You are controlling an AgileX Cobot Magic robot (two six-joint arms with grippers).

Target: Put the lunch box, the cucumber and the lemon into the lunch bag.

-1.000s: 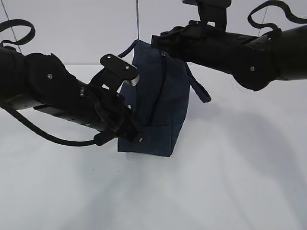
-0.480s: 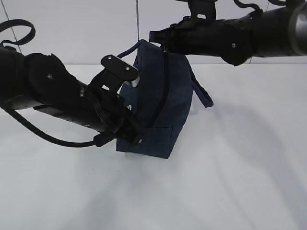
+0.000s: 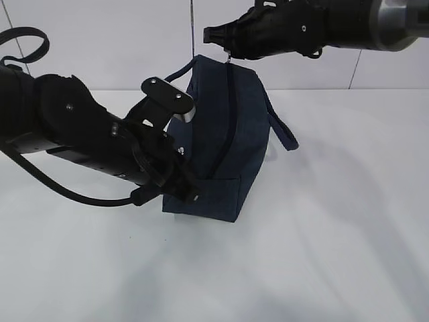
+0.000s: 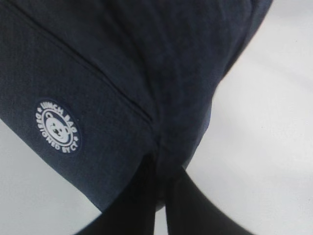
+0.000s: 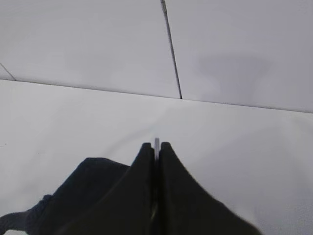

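Note:
The navy lunch bag [image 3: 224, 134] stands tilted on the white table, its dark zipper line running down the end that faces me. My left gripper [image 3: 190, 192] is shut on the fabric of its lower corner; in the left wrist view the fingers [image 4: 183, 205] pinch a fold of the lunch bag [image 4: 98, 73] beside the round white logo [image 4: 57, 127]. My right gripper [image 3: 209, 33] hangs just above the bag's top, shut on the silver zipper pull [image 5: 156, 142], which shows as a thin strip between the fingertips [image 5: 146, 152]. The lunch box, the cucumber and the lemon are out of view.
One padded handle [image 3: 281, 131] droops off the bag's right side. The white table [image 3: 335, 255] stretches to the front and right. A white wall with a dark vertical seam [image 5: 171, 49] stands behind.
My right gripper has moved at about the same height and its arm has swung up toward the top edge, still holding the pull. The bag's top has drawn slightly upward. The left arm has stayed put.

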